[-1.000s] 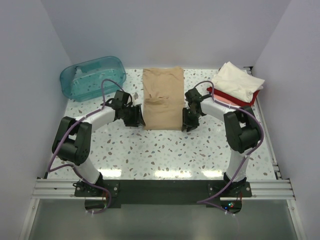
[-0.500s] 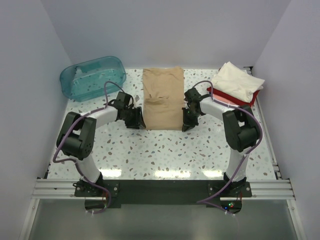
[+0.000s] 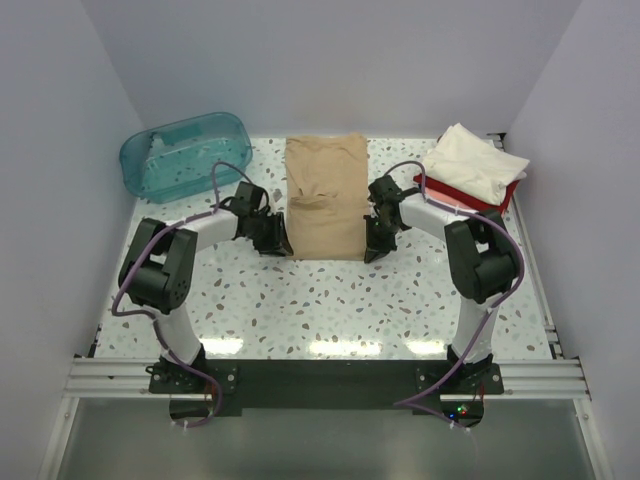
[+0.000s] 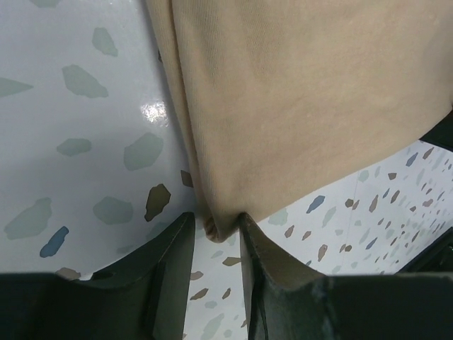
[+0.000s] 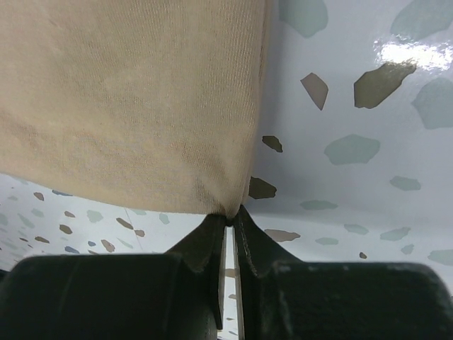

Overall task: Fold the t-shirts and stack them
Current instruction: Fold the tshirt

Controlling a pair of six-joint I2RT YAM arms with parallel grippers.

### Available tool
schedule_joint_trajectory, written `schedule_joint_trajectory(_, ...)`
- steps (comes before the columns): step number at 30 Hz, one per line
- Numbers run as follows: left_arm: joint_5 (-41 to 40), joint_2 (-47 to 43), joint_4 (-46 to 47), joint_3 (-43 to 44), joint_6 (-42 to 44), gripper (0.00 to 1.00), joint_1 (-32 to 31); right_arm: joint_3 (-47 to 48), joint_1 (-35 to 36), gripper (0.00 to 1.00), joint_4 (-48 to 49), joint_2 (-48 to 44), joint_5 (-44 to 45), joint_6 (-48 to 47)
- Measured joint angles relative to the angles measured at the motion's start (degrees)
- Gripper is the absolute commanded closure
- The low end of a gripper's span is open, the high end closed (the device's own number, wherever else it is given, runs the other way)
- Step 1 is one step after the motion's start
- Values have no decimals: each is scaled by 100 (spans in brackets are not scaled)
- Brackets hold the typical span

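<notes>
Top external: left hand edged toward tan shirt.

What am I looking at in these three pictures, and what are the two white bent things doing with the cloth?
Those are two robot arms, the left arm and the right arm, bolted at the near edge of a speckled white table. The wide picture is from a camera above and behind them; each close-up is from a camera on one wrist, looking past its dark jaws. On the table lie a long tan cotton t-shirt, a translucent teal plastic tub far left, and, far right, a folded cream-white shirt atop a red shirt. The right arm's jaws pinch one near corner of the tan t-shirt; the left arm's are closing on the other.
</notes>
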Motion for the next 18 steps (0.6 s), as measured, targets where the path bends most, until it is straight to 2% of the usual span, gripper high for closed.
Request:
schedule_joint_trajectory(4, 107, 155, -46, 133, 42, 74, 0, 59, 0, 96, -37, 44, -9, 7)
schedule_joint_trajectory(7, 184, 271, -131, 251, 129, 77, 0, 83, 0, 99, -39, 61, -15, 7)
schedule_joint_trajectory(14, 308, 472, -365, 483, 330, 100, 2, 90, 0, 100, -37, 61, -15, 31)
schedule_joint_trajectory(18, 304, 481, -409, 509, 407, 100, 0, 90, 0, 100, -39, 61, -15, 68)
